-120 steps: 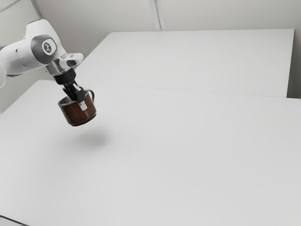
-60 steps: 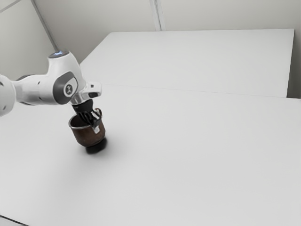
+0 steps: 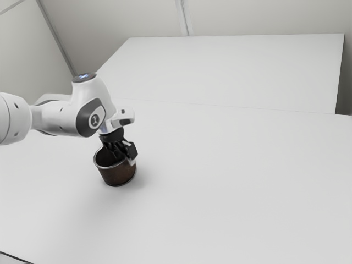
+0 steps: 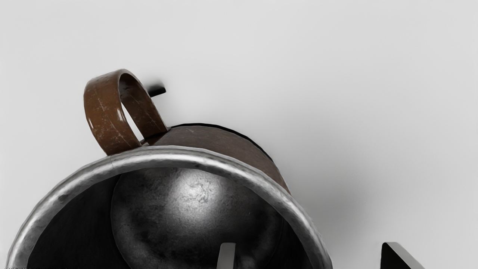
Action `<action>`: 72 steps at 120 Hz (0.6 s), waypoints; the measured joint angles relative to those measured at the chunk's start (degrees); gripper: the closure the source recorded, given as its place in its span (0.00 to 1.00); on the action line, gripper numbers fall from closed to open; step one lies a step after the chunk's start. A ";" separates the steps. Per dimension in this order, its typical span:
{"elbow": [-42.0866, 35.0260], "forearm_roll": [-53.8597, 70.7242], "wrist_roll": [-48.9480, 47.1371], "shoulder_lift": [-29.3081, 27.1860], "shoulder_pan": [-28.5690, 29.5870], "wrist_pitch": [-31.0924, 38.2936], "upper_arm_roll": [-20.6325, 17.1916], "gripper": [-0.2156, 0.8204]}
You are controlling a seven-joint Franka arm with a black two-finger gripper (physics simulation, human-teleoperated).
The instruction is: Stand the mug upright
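The brown mug (image 3: 116,173) stands on its base on the white table, its metal rim facing up. My gripper (image 3: 126,158) is over the mug's wall on the exterior view's right side. In the wrist view the gripper (image 4: 310,256) is open, one finger inside the mug (image 4: 224,145) and the other outside, with gaps between them and the wall. The handle (image 4: 106,108) sticks out from the mug's side, away from the fingers. The mug's far bottom edge meets the table.
The white table (image 3: 231,187) stretches toward the exterior view's right. Behind it lies another white surface (image 3: 236,71), with pale walls beyond. A thin dark line crosses the exterior view's lower left corner.
The mug has come down from the air onto the table, moving toward the exterior view's right and the camera. My arm followed it down, and the fingers have opened around its wall.
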 joint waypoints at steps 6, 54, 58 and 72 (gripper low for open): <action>0.37 -0.04 -0.39 -1.03 0.36 -0.01 -0.46 0.35; 33.42 -0.77 -2.37 4.27 4.36 -21.71 -0.71 0.23; 37.36 -0.73 -2.49 5.88 4.33 -24.09 -0.71 0.23; 44.61 -0.66 -2.87 8.06 3.26 -30.56 -0.45 0.22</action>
